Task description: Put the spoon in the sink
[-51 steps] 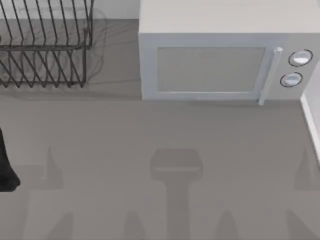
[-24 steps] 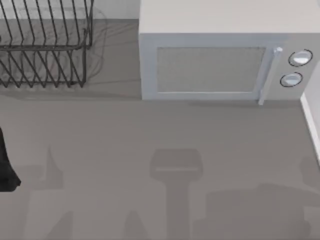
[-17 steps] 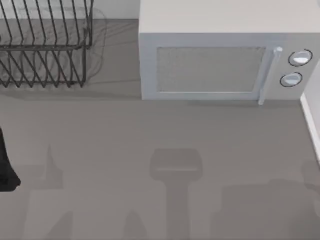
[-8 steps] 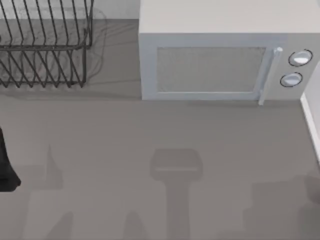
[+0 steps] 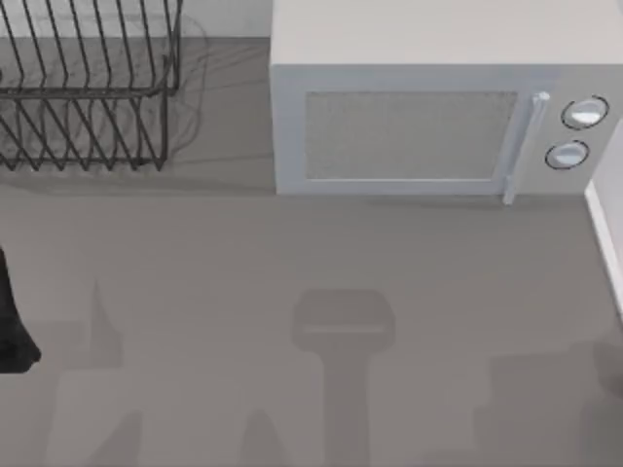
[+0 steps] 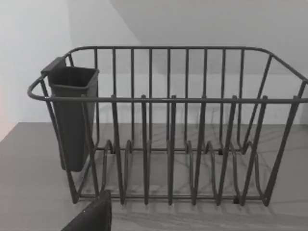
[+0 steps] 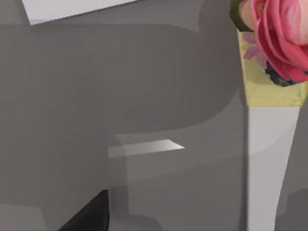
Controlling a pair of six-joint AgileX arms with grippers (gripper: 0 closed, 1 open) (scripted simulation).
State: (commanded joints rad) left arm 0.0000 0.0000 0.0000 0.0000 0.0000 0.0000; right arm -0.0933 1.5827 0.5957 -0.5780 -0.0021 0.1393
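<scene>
Top view: grey countertop (image 5: 292, 253) bearing a white microwave (image 5: 428, 117) at the back and a wire dish rack (image 5: 88, 88) at the back left. A dark part of the left arm (image 5: 12, 331) sits at the left edge; whether either gripper is spread or pressed together cannot be told. Left wrist view: the rack carries 1 dark utensil cup (image 6: 72, 115) on its end wall. Right wrist view: a pink flower (image 7: 276, 36), possibly artificial, above a white post. No writing is legible on the microwave's 2 knobs (image 5: 574, 131).
</scene>
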